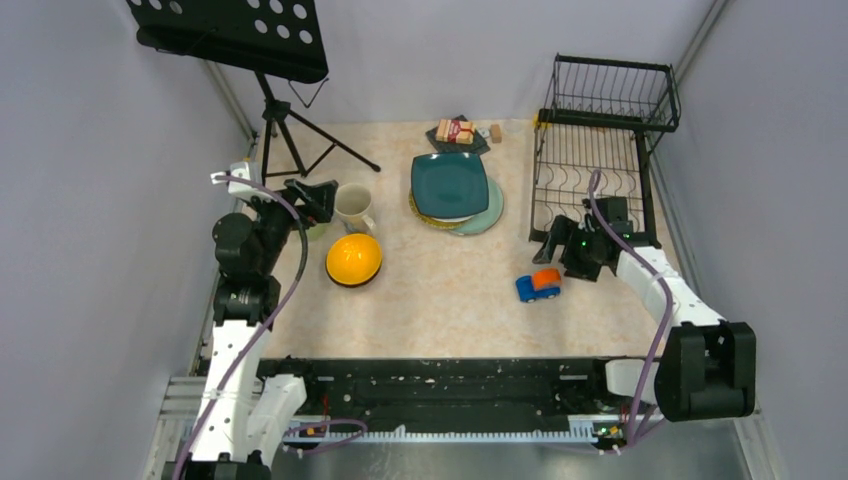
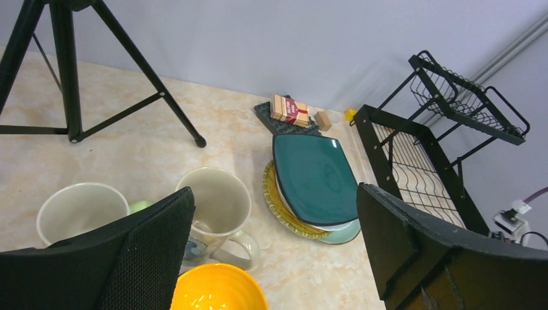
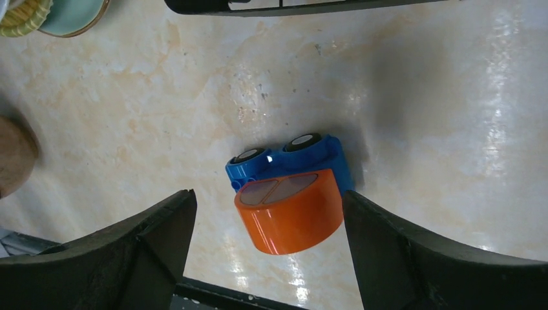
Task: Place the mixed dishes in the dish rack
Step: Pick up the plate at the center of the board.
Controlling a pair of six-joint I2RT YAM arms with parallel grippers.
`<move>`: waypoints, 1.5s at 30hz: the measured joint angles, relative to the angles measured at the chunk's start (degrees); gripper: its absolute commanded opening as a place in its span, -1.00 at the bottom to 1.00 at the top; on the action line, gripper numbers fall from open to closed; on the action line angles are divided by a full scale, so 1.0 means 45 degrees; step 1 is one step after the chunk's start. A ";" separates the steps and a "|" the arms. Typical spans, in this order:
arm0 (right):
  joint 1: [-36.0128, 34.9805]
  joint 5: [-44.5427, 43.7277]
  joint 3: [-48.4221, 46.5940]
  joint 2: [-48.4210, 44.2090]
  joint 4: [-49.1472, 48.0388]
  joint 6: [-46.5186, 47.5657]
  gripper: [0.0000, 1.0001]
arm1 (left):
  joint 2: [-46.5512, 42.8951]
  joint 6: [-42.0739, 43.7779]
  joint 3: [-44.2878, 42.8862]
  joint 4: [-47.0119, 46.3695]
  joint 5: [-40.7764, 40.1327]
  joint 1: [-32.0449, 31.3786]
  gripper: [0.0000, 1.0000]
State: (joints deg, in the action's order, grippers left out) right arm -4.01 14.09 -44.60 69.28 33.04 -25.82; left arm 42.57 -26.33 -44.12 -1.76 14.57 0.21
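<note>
While the wire dish rack (image 1: 590, 180) runs near-to-far, basket tier farthest, the glossy square teal plate (image 1: 450, 185) lies flat. The left fingers (image 2: 148, 252) stand apart, the right fingers (image 3: 129, 252) likewise.

No legible txt, nos. or brand in any view. Small packet (image 2: 289, 110) on dark mat (image 2: 261, 111): red band w/ pale marks, too small to read. Beige mug (image 2: 216, 205): bluish print low on side, partly hidden, unreadable.
</note>
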 measured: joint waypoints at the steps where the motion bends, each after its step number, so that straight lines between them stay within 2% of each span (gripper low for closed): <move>1: 0.0000 0.0214 0.0029 0.0180 -0.0146 0.0063 0.69 | -0.0005 -0.0053 0.0000 -0.0029 0.0058 0.0000 0.97; 8: -0.0763 0.1593 0.1277 0.0238 -0.1331 -0.0209 0.69 | -0.0010 -0.0126 0.0000 -0.0102 0.0491 0.0000 0.95; 16: -0.1880 0.2438 0.1841 0.0505 -0.2778 -0.1185 0.69 | 0.0675 -0.0175 -0.0005 -0.0291 0.2229 0.0000 0.93; 23: -0.3293 0.1962 0.0423 0.2574 -0.2812 -0.1151 0.68 | 0.1175 -0.0219 -0.0010 -0.0267 0.3444 0.0000 0.93; 27: -0.4274 0.1744 -0.0209 0.3002 -0.2973 -0.1214 0.68 | 0.1146 -0.0160 -0.0039 -0.0253 0.3589 0.0000 0.93; 33: -0.5474 0.1933 -0.0359 0.3789 -0.3827 -0.2176 0.69 | 0.1141 -0.0107 -0.0146 -0.0151 0.3735 0.0000 0.93; 39: -0.7446 0.2302 -0.1214 0.5042 -0.4571 -0.2885 0.69 | 0.1161 -0.0112 -0.0287 -0.0078 0.4085 0.0000 0.93; 45: -0.7830 0.1846 -0.2365 0.5119 -0.4430 -0.2773 0.70 | 0.1263 -0.0131 -0.0539 -0.0068 0.4381 -0.0175 0.93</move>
State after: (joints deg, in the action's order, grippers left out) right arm -39.24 22.39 -55.24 92.31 13.10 -38.30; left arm 48.25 -26.92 -46.54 -2.07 34.28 -0.58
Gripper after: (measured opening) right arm 0.847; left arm 0.967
